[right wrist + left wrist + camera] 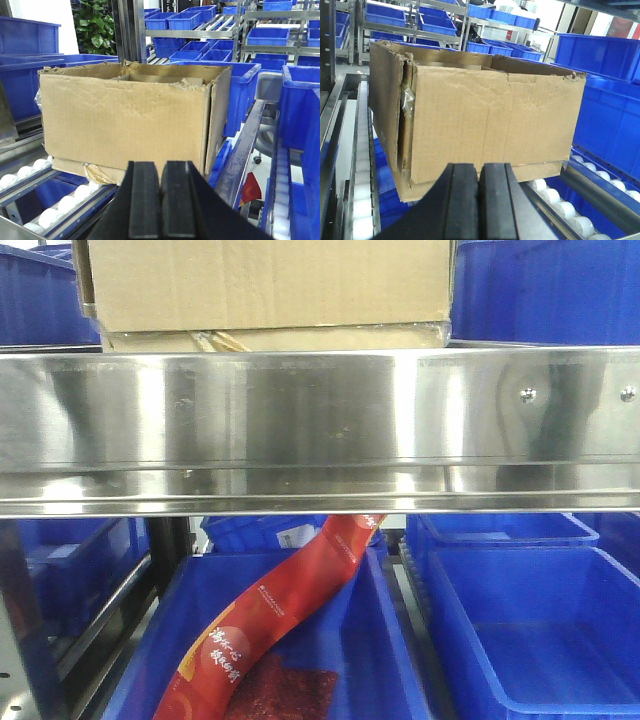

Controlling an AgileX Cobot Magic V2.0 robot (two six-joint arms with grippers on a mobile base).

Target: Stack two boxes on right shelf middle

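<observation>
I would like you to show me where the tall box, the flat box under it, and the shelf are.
tall box [125, 125], right wrist view, middle of its front face
flat box [540, 172], left wrist view, its visible front edge below the tall box
shelf [300, 410], front-facing view, its shiny front lip

A warehouse: steel racks [200, 34] with roller tracks [580, 220] hold rows of blue bins [190, 17]

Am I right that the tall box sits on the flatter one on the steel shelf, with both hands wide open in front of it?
Not quite. The tall box does sit on the flatter box on the shelf, but both wrist views show the left hand and right hand shut, fingers pressed together and holding nothing.
</observation>
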